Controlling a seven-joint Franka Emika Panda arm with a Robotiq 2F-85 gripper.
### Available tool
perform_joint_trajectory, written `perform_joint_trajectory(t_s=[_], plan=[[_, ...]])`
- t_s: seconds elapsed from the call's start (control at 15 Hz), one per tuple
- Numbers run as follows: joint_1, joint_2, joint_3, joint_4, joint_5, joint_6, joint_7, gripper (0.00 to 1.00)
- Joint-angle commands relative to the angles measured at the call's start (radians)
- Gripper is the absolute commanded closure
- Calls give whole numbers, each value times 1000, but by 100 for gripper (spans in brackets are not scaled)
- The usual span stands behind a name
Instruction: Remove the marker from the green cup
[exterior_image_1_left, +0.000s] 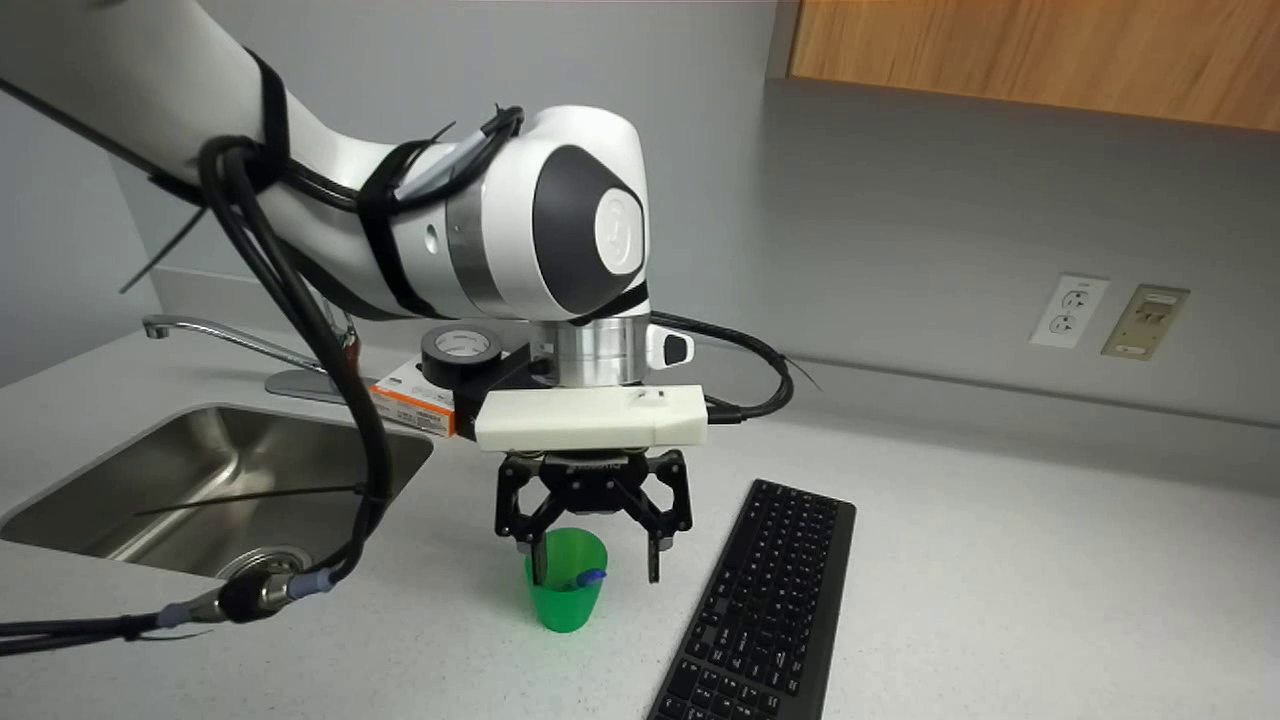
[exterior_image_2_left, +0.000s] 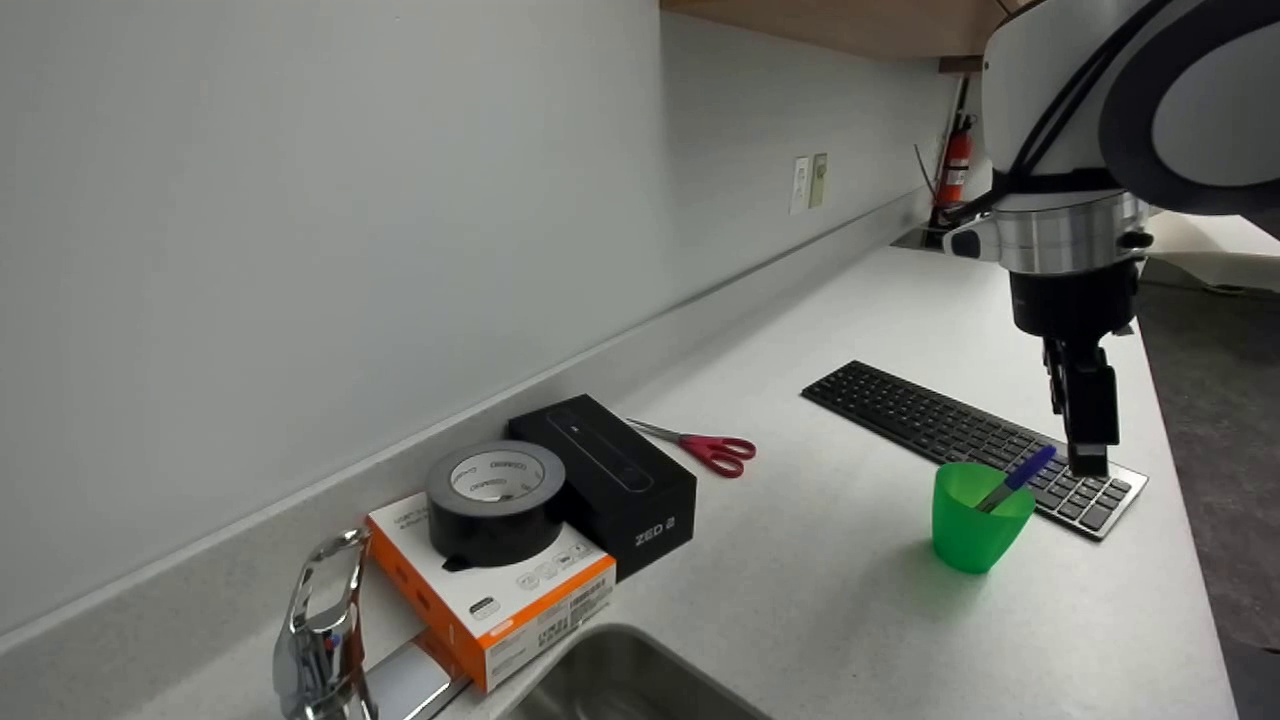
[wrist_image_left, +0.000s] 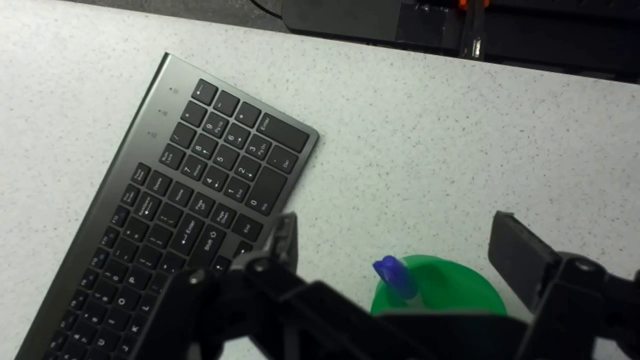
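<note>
The green cup (exterior_image_1_left: 563, 608) stands upright on the white counter, and it also shows in an exterior view (exterior_image_2_left: 972, 535). The marker (exterior_image_2_left: 1030, 467) leans in the cup with its blue-purple end sticking out above the rim. In the wrist view the marker's end (wrist_image_left: 397, 279) points up and left over the rim of the cup (wrist_image_left: 460, 287), whose near part is hidden by the gripper body. My gripper (exterior_image_1_left: 597, 572) is open and empty, pointing down above the cup. In the wrist view the marker's end lies between the spread fingers of the gripper (wrist_image_left: 395, 232), touching neither.
A black keyboard (exterior_image_1_left: 755, 610) lies beside the cup. A metal sink (exterior_image_1_left: 215, 480) is on the cup's far side from it. A black box (exterior_image_2_left: 610, 470), a white-orange box (exterior_image_2_left: 500, 600) with black tape (exterior_image_2_left: 495, 505) and red scissors (exterior_image_2_left: 718, 452) lie near the wall.
</note>
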Motion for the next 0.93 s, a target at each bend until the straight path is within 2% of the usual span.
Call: perform_joint_trajectory(t_s=[0.0,0.47,0.87], plan=[[2,34,8,29,56,-27,-32,0],[-3,83,13,61,121,-23,-26,0],[-11,111,9,95,120,-35,-24,0]])
